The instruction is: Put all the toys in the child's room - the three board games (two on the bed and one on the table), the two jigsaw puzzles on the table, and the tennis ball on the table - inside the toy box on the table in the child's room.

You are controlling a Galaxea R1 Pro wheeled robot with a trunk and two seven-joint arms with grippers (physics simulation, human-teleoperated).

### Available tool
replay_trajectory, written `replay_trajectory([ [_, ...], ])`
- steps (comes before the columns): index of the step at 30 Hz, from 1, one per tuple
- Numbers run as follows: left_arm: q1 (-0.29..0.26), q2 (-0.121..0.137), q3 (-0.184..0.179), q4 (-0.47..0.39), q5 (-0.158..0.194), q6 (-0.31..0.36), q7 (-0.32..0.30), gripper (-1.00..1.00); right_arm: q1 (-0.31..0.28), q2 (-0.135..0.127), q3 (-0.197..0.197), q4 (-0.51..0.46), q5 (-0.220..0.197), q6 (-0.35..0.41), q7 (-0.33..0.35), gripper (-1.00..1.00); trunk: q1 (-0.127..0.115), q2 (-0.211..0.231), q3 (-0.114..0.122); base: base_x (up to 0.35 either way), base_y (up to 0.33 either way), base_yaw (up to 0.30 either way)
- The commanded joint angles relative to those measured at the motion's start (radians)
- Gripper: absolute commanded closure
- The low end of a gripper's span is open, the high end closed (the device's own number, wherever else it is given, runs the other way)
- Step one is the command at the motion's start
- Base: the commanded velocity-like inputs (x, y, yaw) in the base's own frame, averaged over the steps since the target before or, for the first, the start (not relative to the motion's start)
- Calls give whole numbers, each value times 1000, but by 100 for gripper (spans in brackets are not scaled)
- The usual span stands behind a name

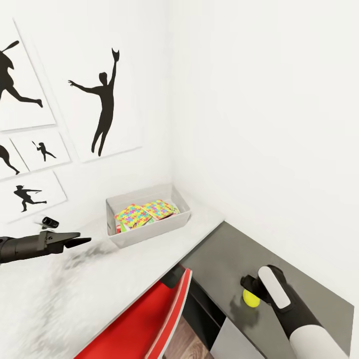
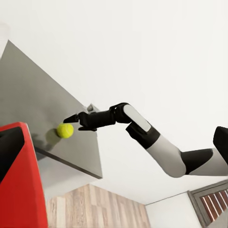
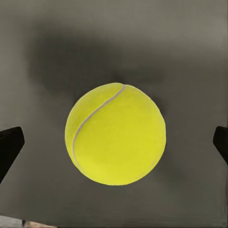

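Observation:
The yellow tennis ball [image 1: 251, 298] lies on the dark grey table top [image 1: 219, 254], near its front edge. My right gripper [image 1: 252, 290] hangs open right over it, one fingertip [image 3: 9, 145] on each side with a clear gap to the ball [image 3: 115, 134]. The left wrist view shows the same ball [image 2: 65, 129] just at the right gripper's [image 2: 76, 122] tips. The grey toy box [image 1: 149, 232] stands on the white table against the wall, with two colourful jigsaw puzzles [image 1: 133, 217] [image 1: 160, 208] inside. My left gripper [image 1: 80, 242] hovers open and empty left of the box.
A red chair [image 1: 144, 324] is tucked under the joint between the white table [image 1: 99, 284] and the grey one. White walls close the corner behind both tables. Silhouette posters [image 1: 102, 104] hang on the left wall. Wooden floor [image 2: 95, 209] lies below.

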Motion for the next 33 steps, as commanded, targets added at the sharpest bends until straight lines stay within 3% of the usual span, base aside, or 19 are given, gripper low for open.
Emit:
replay_trajectory([
  [1, -1, 1, -1, 0, 0, 11, -3, -100, -1, -1, 6, 7, -9, 1, -10, -100, 1, -2, -3, 0, 0, 0],
  [9, -1, 6, -1, 0, 1, 11, -3, -100, -3, -3, 15, 42, -9, -52, -8, -100, 1, -2, -7, 0, 0, 0],
  [18, -1, 6, -1, 0, 1, 11, -3, -100, -5, -3, 22, 40, -11, -60, -7, -100, 1, -2, -17, 0, 0, 0],
  [24, -1, 6, -1, 0, 1, 11, -3, -100, -7, -2, 54, 39, -11, -60, -7, -100, 1, -2, -20, 0, 0, 0],
  [33, -1, 6, -1, 0, 1, 11, -3, -100, -10, -2, 59, 39, -11, -60, -7, -100, 1, -2, -20, 0, 0, 0],
])
